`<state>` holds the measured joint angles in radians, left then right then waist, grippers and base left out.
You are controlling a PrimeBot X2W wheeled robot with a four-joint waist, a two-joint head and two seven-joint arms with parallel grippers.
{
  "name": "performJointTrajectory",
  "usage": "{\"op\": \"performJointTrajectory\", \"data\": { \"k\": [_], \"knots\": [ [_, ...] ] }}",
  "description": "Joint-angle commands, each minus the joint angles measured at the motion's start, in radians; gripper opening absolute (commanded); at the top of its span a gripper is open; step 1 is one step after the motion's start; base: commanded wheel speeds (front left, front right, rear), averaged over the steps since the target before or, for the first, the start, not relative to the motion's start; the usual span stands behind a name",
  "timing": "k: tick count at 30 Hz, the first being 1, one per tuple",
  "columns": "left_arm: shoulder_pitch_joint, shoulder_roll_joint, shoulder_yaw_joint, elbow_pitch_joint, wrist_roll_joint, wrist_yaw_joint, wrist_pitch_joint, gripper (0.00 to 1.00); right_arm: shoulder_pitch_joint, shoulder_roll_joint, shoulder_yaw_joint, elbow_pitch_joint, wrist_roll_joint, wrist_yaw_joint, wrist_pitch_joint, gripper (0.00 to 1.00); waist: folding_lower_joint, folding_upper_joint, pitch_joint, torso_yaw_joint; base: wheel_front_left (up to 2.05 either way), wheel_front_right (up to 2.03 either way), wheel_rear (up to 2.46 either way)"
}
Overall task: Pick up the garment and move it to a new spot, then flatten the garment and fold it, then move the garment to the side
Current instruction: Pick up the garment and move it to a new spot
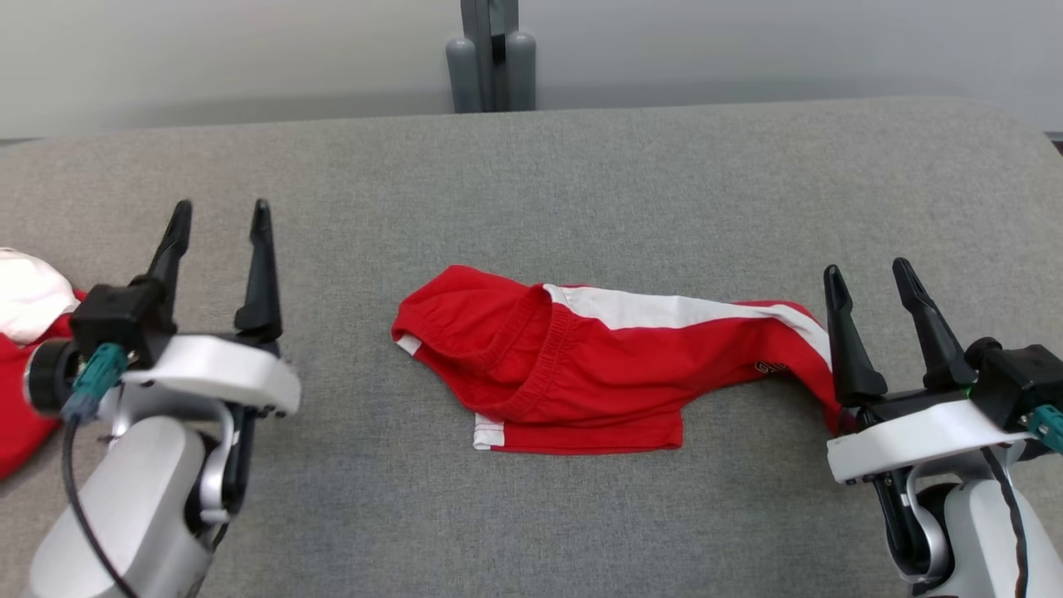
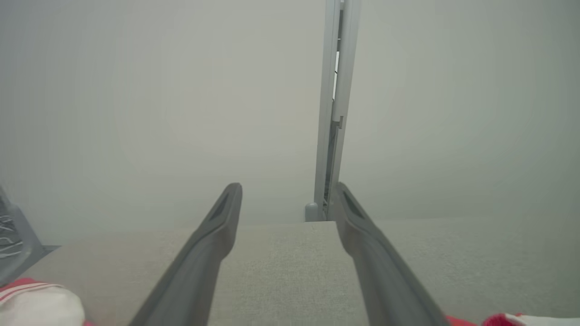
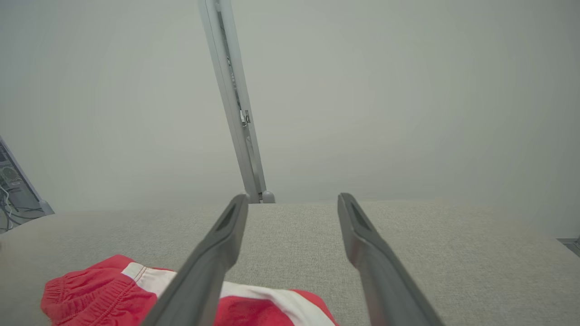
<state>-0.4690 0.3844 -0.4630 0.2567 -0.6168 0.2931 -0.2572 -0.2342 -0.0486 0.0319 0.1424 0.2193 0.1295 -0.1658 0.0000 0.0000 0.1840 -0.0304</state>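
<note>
Crumpled garment (image 1: pixel 573 365) on table (image 1: pixel 581 183); left pincer (image 1: pixel 222 208) and right pincer (image 1: pixel 868 270) flank it, wide and empty, seemingly ready to flatten it.

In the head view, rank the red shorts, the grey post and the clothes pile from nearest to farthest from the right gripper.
From the right gripper:
1. Red shorts, just left of it, in the middle.
2. Grey post, behind the far edge, centre.
3. Clothes pile, far left edge, beyond the left gripper.

A bare lab-like test room: grey padded table (image 1: pixel 664 183), blank wall (image 1: pixel 208 58), metal post (image 1: pixel 492 58).
</note>
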Motion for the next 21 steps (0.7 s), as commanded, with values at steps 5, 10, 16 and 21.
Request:
{"op": "performJointTrajectory", "data": {
  "k": [5, 10, 16, 21],
  "knots": [
    [0.113, 0.069, 0.033, -0.076, 0.021, 0.027, -0.005, 1.0, 0.031, -0.006, -0.003, -0.012, -0.015, 0.002, 0.013, 1.0, 0.0, 0.0, -0.04, 0.007, 0.0, 0.0, 0.0],
    [0.211, 0.11, 0.033, -0.157, 0.029, 0.057, 0.001, 1.0, 0.064, -0.008, -0.002, -0.023, -0.032, 0.002, 0.026, 1.0, 0.0, 0.0, -0.07, 0.006, 0.0, 0.0, 0.0],
    [0.311, 0.133, 0.022, -0.251, 0.036, 0.105, 0.024, 1.0, 0.121, -0.007, -0.014, -0.047, -0.033, 0.002, 0.05, 1.0, 0.0, 0.0, -0.111, 0.001, 0.0, 0.0, 0.0],
    [0.366, 0.149, 0.017, -0.288, 0.026, 0.123, 0.043, 1.0, 0.171, -0.007, -0.022, -0.073, -0.039, 0.002, 0.074, 1.0, 0.0, 0.0, -0.138, -0.002, 0.0, 0.0, 0.0]
  ]
}}
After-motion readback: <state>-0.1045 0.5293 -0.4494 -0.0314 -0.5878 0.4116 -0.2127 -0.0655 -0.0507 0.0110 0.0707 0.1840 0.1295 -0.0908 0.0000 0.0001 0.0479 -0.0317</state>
